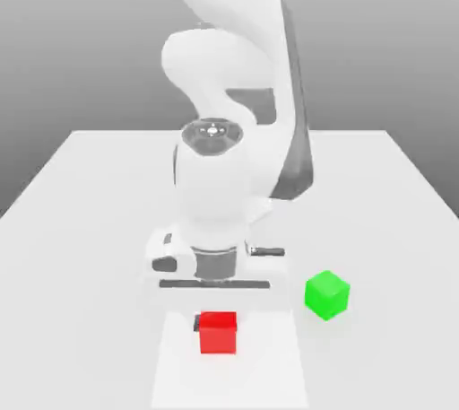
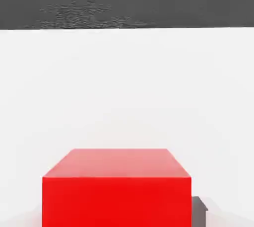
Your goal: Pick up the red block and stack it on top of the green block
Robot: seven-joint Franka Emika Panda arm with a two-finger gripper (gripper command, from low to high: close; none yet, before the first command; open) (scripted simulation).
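Two blocks sit on our tabletop. Our pincer is close to the red block; the green block stands near.

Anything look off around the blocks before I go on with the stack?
Nothing stands out. The red block sits flat and square on the white table under the gripper. The green block rests apart, toward the exterior view's right, upright and undamaged.

red block close up, top face and one side face visible, sitting on white table, dark grey fingertip right against one lower edge, dark backdrop beyond table edge
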